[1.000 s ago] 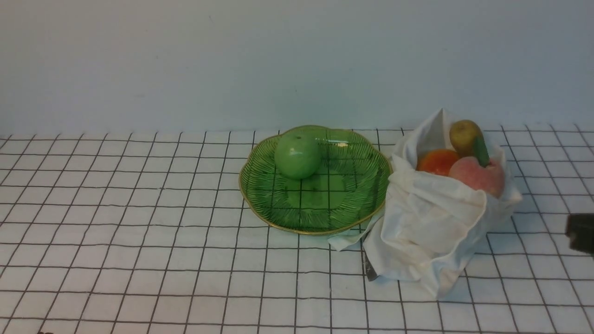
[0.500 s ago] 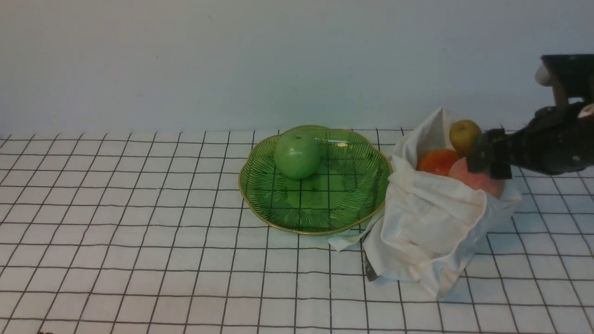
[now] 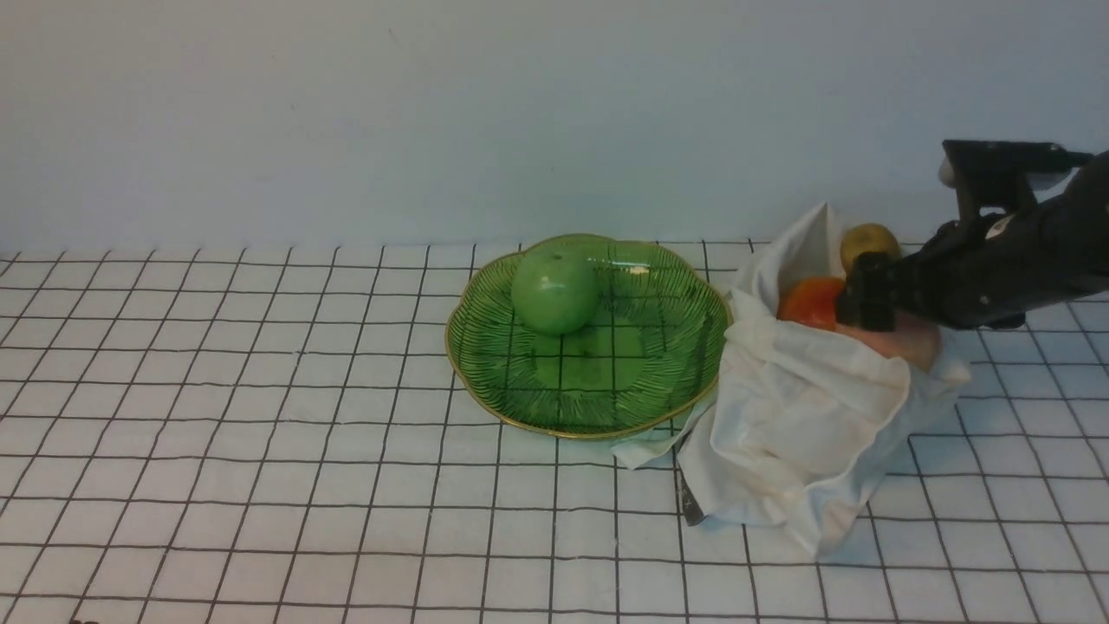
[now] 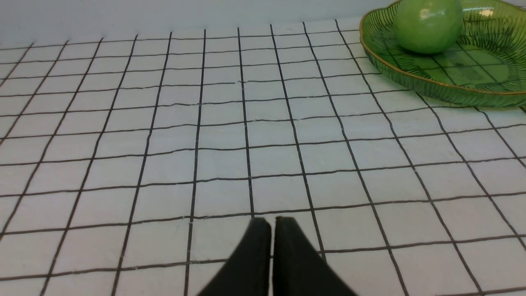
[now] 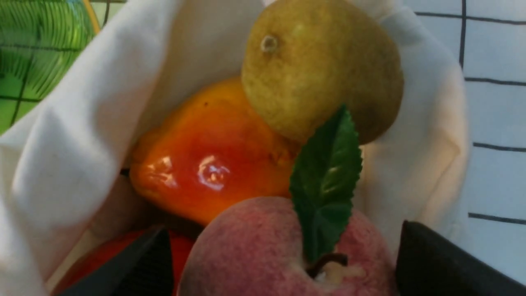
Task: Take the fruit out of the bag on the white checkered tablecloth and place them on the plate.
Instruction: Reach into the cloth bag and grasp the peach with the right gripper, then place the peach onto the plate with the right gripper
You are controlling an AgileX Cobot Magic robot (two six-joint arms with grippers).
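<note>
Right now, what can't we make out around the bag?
- Front view: right gripper covers most of the peach; finger contact unseen.
- Right wrist view: frame edge cuts off the peach; red thing behind a finger unidentifiable.
- Both views: bag cloth hides whatever lies deeper inside.

A pale wall [image 3: 346,113] (plain, bluish) stands behind.

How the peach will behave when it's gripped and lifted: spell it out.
The peach looks round with a matte skin: probably less slippery than the glossy orange-red fruit, yet apt to roll. Its thin leaf likely bends if touched.
</note>
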